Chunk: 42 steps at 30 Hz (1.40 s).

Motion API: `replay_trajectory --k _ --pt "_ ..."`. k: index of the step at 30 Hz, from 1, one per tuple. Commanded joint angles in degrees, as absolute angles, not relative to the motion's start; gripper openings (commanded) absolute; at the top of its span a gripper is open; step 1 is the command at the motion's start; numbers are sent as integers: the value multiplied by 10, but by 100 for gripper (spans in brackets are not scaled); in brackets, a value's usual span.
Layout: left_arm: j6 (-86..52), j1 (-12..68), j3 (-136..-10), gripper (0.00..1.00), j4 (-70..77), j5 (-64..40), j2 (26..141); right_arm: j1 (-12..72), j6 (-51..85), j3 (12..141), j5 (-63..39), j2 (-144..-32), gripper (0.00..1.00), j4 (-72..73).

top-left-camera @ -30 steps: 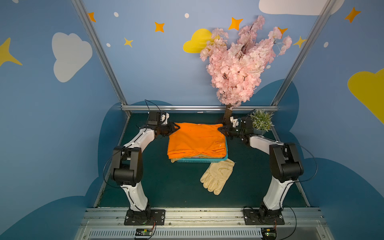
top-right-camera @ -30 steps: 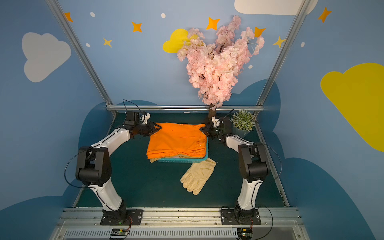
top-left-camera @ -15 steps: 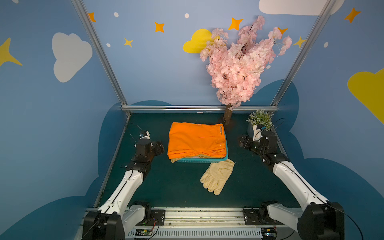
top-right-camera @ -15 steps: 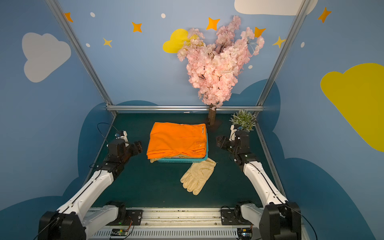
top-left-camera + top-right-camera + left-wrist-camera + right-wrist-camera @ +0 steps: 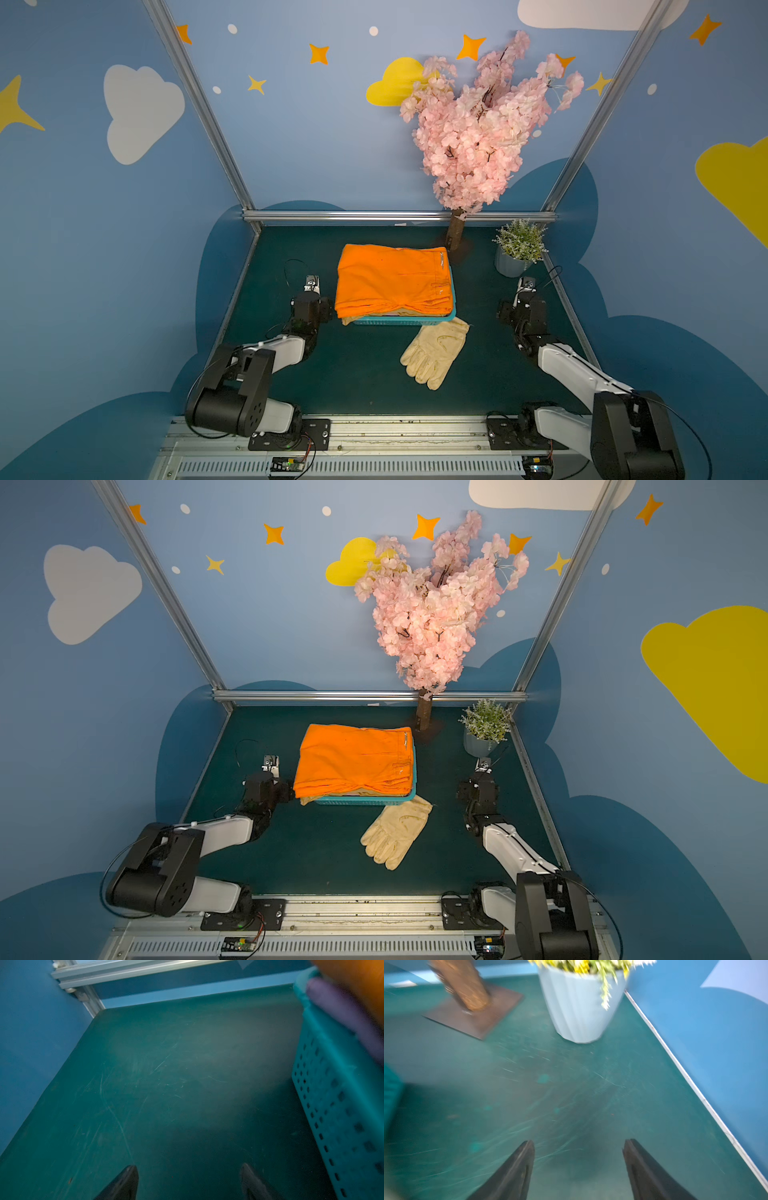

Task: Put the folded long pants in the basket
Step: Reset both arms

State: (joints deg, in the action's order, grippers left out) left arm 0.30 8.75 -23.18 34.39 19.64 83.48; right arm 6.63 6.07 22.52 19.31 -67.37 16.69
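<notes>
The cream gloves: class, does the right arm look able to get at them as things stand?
Probably yes. The gloves lie uncovered on the bare mat, with nothing between them and the right gripper, whose jaws stand open and empty; it faces the plant pot, so it must turn first.

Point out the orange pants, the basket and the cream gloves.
orange pants (image 5: 392, 282), in a top view, middle of the folded top face.
basket (image 5: 399, 321), in a top view, front wall below the pants.
cream gloves (image 5: 440, 345), in a top view, palm.
</notes>
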Motion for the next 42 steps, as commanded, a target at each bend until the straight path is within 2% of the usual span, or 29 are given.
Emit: replay_trajectory --k 1,4,7,8,9,10,11,13,15,34,42 --pt "-6 40 -206 81 508 176 855 49 22 192 173 -694 74 337" --pt "-10 5 -176 81 597 86 898 3 71 184 110 -772 74 437" --pt "18 25 -189 84 538 77 877 0 20 207 8 -835 73 462" --pt "17 26 -189 86 528 76 872 -3 25 225 0 -849 79 449" --pt "17 26 -188 87 548 79 883 -4 30 236 3 -852 98 430" --pt "15 26 -192 97 552 83 889 -4 27 239 -2 -844 98 410" --pt "9 23 -205 100 534 87 890 -5 27 240 -3 -845 98 407" --pt "-9 -1 -228 100 472 53 884 -4 27 241 0 -844 98 406" --pt "-14 -19 -227 100 470 14 882 -3 26 238 0 -842 98 410" --pt "-13 -18 -226 100 469 15 880 7 18 246 13 -845 98 400" --pt "-13 -18 -226 100 469 15 880 3 5 253 -27 -847 98 383"
